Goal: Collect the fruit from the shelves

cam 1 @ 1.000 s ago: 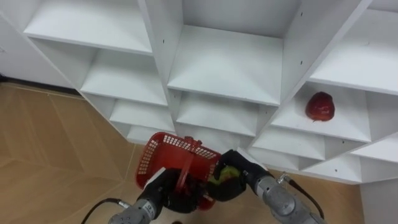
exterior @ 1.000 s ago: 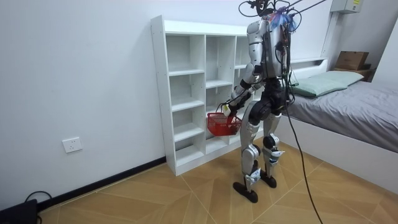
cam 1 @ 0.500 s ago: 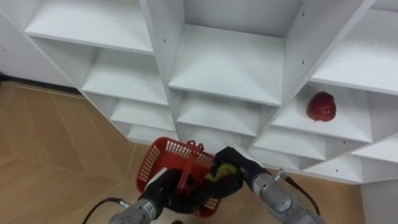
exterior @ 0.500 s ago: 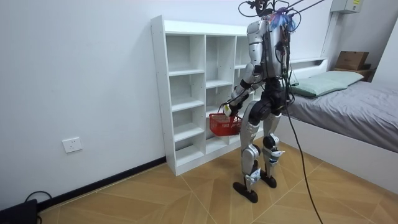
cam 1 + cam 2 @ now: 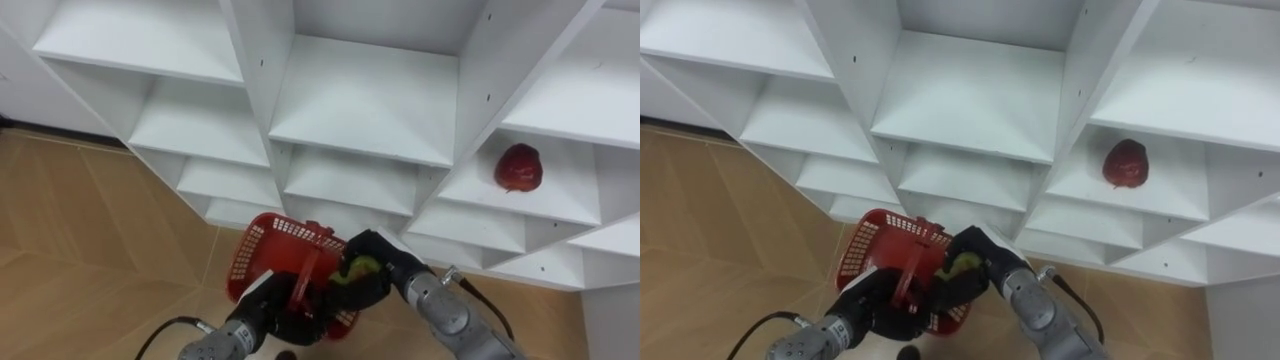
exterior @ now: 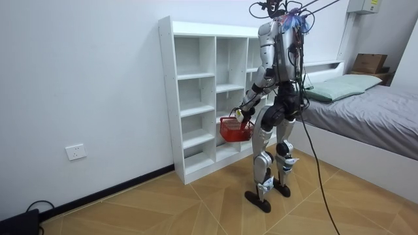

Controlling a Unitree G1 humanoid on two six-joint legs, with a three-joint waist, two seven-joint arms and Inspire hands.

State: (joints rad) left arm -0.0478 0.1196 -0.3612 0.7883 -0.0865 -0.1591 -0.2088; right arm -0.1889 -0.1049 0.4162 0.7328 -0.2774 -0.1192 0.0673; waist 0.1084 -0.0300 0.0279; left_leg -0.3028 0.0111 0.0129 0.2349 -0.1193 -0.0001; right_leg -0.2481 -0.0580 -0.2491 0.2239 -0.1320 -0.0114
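the robot stands upright on the wooden floor (image 6: 196, 202), close in front of the white closet (image 6: 196, 98), facing its open shelves. a bed (image 6: 372, 111) lies behind it at the room view's right. both arms are held forward at about hip height, low before the lower shelves.

from the head camera, the left hand (image 5: 288, 318) comes in at the lower left. its dark fingers are curled round the upright handle of a red basket (image 5: 262, 250), which hangs tilted in front of the bottom shelves with its mesh wall and open top turned towards the camera.

the right hand (image 5: 380, 258) comes in from the lower right and sits at the basket's right rim, touching or just beside it. its fingers and thumb are wrapped round a small green fruit (image 5: 357, 268), which peeps out between them. the fruit is in the hand's grip, right at the basket's edge, and i cannot tell whether it is over the opening or just outside it. the inside of the basket is mostly hidden by the two hands.

a red apple (image 5: 518, 167) rests alone on a shelf in the closet column to the robot's right, well apart from both hands and higher than the basket.
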